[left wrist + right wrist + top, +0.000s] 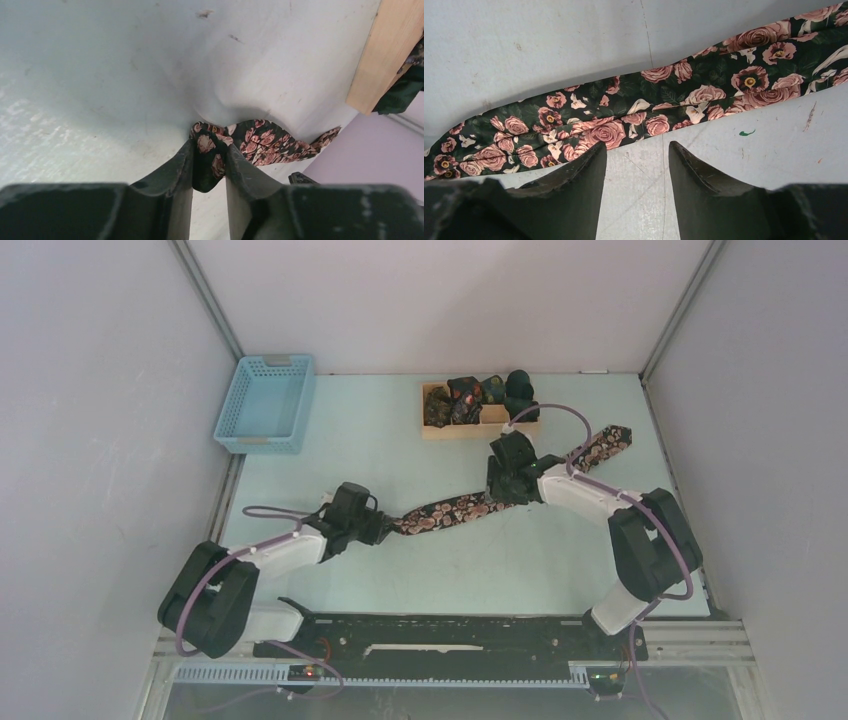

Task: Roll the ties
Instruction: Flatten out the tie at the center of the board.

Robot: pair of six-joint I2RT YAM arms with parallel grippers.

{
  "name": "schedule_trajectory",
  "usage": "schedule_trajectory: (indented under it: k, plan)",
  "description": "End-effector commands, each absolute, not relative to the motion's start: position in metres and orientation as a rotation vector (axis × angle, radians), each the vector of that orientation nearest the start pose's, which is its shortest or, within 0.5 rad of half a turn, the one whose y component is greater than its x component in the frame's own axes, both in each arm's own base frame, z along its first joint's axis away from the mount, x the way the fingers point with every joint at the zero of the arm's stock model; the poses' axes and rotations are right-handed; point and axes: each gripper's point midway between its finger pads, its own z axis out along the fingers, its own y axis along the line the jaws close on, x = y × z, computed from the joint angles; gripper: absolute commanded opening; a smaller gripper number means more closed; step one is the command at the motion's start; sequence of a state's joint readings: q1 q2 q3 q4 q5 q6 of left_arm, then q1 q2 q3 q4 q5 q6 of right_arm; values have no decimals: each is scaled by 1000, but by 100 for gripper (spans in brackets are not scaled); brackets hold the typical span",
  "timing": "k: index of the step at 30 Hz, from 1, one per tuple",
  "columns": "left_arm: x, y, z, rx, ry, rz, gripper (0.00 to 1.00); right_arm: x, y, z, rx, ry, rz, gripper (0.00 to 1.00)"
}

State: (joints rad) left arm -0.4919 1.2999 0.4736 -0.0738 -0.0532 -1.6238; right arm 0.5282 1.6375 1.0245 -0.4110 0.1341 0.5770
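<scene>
The pale table point(400, 570) fills the top view. Across its middle lies the long tie point(455, 508), dark with pink roses, running flat from about 8 o'clock up toward 2 o'clock. A blue basket point(265, 405) sits at the table's 10 o'clock corner. A wooden tray point(465, 429) stands at 12 to 1 o'clock against the far edge, with the rolled ties point(465, 395), small dark bundles, packed inside it.

The left claw point(385, 523) is at the tie's 8 o'clock end. Seen from its wrist, the left claw point(210, 150) is clenched on that end, the cloth point(260, 142) bunched between both fingers. The right claw point(510, 480) hovers over the tie's middle stretch. In its wrist view its fingers point(636, 150) are spread apart with bare table between them, and the tie point(704, 95) lies just past the tips at 12 o'clock.
</scene>
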Motion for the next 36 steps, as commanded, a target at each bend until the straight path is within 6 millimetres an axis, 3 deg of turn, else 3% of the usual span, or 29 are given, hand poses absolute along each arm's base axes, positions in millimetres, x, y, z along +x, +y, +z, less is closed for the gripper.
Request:
schedule_trajectory:
  k: [1, 5, 11, 18, 22, 25, 29, 36]
  plan:
    - [277, -190, 57, -1284, 2230, -824, 27, 333, 195, 73, 121, 2503, 283, 51]
    - [271, -191, 59, -1165, 2242, -832, 21, 333, 195, 79, 108, 2471, 285, 51]
    - [255, -185, 54, -1073, 2153, -934, 1, 330, 213, 87, 20, 2429, 332, 49]
    - [235, -165, 48, -970, 2085, -938, 0, 315, 255, 92, -231, 2413, 479, 51]
    - [227, -155, 36, -953, 2089, -894, 0, 305, 276, 85, -352, 2483, 517, 60]
    - [224, -151, 30, -936, 2099, -863, 0, 299, 289, 75, -469, 2529, 441, 67]
    - [222, -148, 24, -919, 2121, -829, 0, 292, 303, 53, -592, 2590, 315, 69]
    - [222, -146, 20, -907, 2134, -796, 0, 290, 325, 36, -733, 2609, 211, 68]
